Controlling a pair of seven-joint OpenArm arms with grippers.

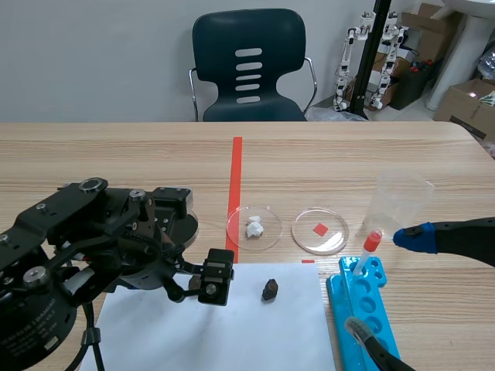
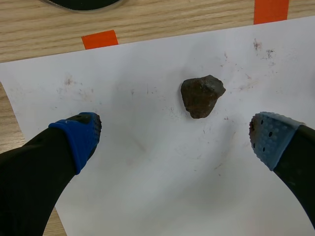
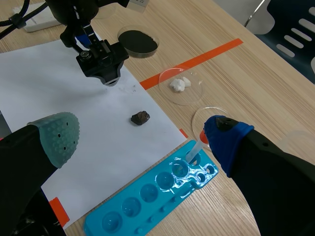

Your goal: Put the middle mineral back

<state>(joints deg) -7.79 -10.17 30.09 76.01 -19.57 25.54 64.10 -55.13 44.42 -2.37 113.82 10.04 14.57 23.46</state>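
Note:
A dark brown mineral [image 1: 270, 290] lies loose on a white paper sheet [image 1: 247, 332]. In the left wrist view the mineral [image 2: 201, 96] sits just ahead of my left gripper [image 2: 174, 135], between the lines of its fingers; the gripper is open and holds nothing. My right gripper [image 3: 142, 135] hangs open and empty over the paper's right edge and the blue tray, with the mineral [image 3: 140, 118] ahead of it. Behind the paper stand three petri dishes: one with dark contents [image 3: 138, 42], one [image 1: 234, 224] holding a white mineral [image 1: 254, 227], and an empty one [image 1: 340, 236].
A blue well tray [image 1: 363, 309] lies right of the paper, a red-capped dropper [image 1: 367, 251] leaning in it. A clear plastic cup [image 1: 398, 197] stands behind the tray. A dark chair [image 1: 249, 66] is at the far table edge.

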